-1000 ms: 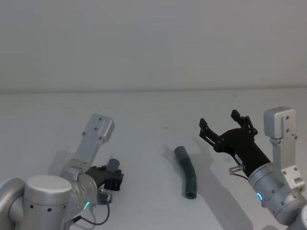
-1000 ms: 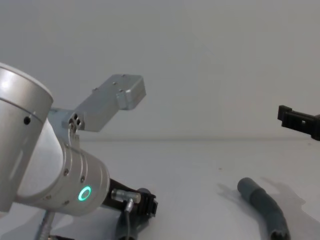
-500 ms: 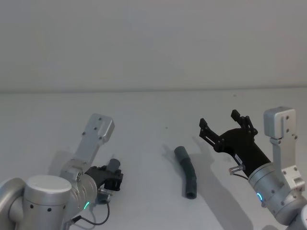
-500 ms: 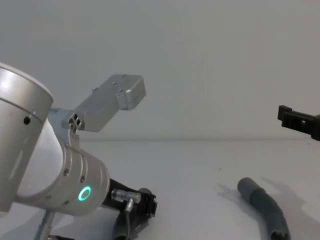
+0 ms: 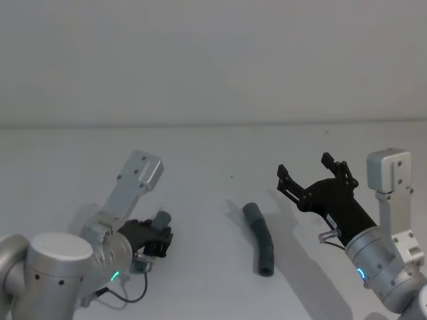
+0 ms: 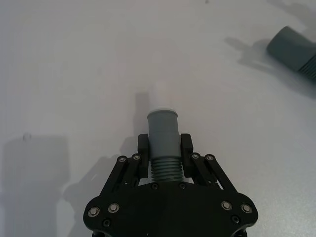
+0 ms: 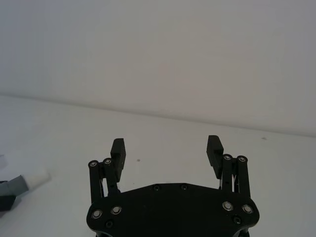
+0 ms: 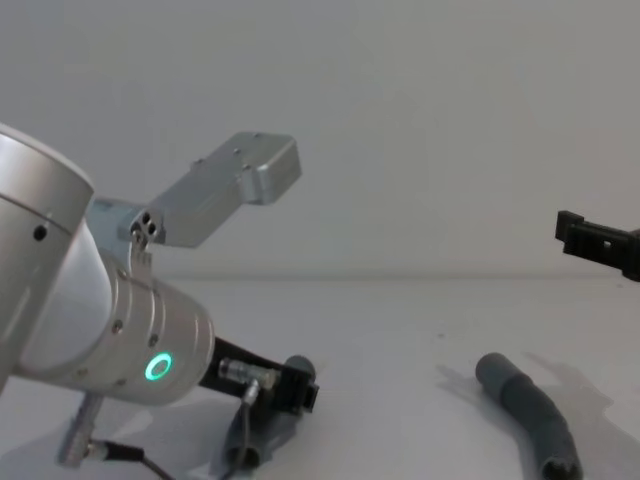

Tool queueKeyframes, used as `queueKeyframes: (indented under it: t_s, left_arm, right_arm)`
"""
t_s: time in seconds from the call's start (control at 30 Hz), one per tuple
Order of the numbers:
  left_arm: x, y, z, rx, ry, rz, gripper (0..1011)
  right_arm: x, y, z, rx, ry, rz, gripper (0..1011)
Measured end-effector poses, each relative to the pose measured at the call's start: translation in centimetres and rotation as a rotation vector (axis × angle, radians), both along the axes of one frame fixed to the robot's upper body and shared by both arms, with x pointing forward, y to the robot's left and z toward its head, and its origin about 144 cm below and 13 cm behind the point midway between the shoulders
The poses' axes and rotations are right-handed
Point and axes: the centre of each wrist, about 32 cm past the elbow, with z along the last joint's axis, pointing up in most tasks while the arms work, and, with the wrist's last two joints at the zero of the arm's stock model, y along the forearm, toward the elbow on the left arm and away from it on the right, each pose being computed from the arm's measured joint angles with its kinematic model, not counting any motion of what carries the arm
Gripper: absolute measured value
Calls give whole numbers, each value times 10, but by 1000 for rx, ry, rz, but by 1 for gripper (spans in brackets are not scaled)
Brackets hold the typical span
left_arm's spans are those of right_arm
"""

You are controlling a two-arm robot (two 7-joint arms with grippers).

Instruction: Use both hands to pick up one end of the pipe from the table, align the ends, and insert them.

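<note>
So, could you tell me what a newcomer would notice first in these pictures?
The left gripper, low at the left of the table, is shut on a grey hose piece with a white plug tip. The second hose piece lies loose near the middle, and the right gripper hangs open above the right side.

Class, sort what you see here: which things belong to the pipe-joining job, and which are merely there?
Belongs to the job:
- left gripper, shut on a pipe piece with a white plug tip
- second pipe piece, lying on the table
- right gripper, open, held above the table

Merely there:
- pale wall behind
</note>
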Motion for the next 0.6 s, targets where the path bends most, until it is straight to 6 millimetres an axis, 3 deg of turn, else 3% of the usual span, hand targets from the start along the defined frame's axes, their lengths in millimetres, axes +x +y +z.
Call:
queueKeyframes:
  t_s: [0.6]
  left_arm:
    - [25, 18, 15, 54, -118, -252, 339]
  right_arm:
    - [2, -1, 10, -59, 37, 38, 1002]
